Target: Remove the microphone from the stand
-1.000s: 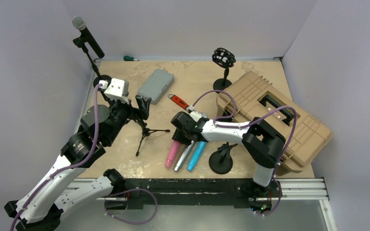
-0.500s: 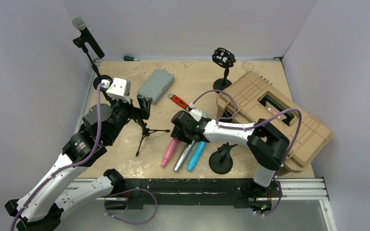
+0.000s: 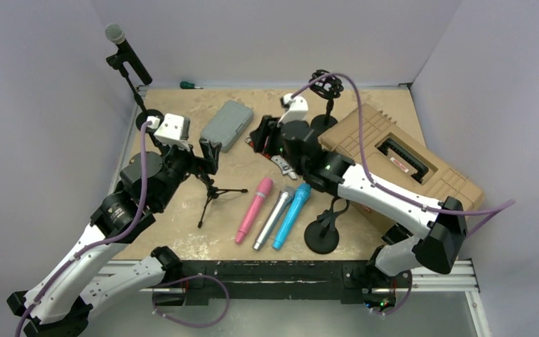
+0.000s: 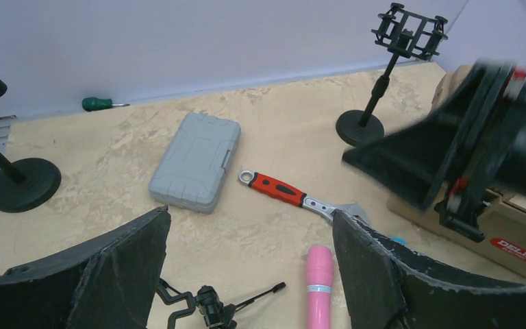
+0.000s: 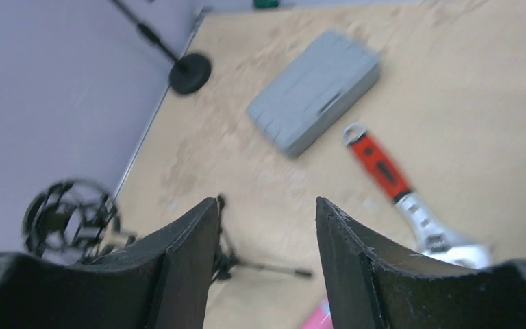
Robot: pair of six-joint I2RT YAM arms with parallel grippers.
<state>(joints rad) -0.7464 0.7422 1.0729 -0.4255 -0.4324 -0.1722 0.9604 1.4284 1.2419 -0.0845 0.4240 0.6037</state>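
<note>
The left tool (image 3: 209, 156) is hanging wide open and empty over the folding tripod (image 3: 214, 193). Its dark fingers (image 4: 109, 274) are framing the gray case (image 4: 195, 161), the red-handled wrench (image 4: 291, 195) and the tip of the pink microphone (image 4: 319, 277) just ahead. The gray-headed microphone (image 3: 130, 55) is sitting clipped high on its tall stand (image 3: 147, 118), well beyond that tool and off to its left. From the left wrist only the stand's round base, a stub of pole and the microphone's lower end are showing, cut off at the frame edge.

The right tool (image 3: 261, 133) is hovering above the wrench, its fingers (image 5: 178, 260) parted by a moderate gap and holding nothing, and it is hiding most of the wrench from overhead. Its wrist view is smeared with blur; the case, the wrench and the stand's base are only just reading beyond the fingertips.

The silver microphone (image 3: 274, 216) and the blue microphone (image 3: 291, 214) are lying beside the pink one on the bench (image 3: 175, 232), behind the right tool toward the arm bases. The tan toolbox (image 3: 400, 161) is lying to its right, partly covered by the arm.
</note>
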